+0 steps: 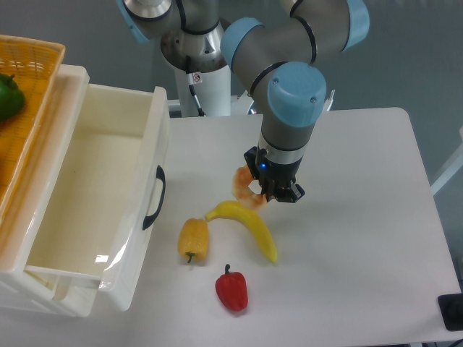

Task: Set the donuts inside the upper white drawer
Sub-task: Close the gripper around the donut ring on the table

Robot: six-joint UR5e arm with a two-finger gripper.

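Nearest the camera, a red pepper [231, 289] lies on the white bench [362, 217]. Just behind it and to the left sits a yellow pepper [194, 240], and beside that a banana [249, 225] curves across the bench. At the banana's far end the gripper [269, 194] is raised well above the bench, with an orange-tan donut [242, 186] showing at its side, partly hidden by the gripper body; whether the fingers are pressed onto the donut or spread around it cannot be told from this angle. To the left, the upper white drawer [155, 137] stands pulled open, its black handle [155, 197] facing the bench. Farther left, an orange wicker basket [32, 101] sits on top of the unit, holding something green [9, 95].
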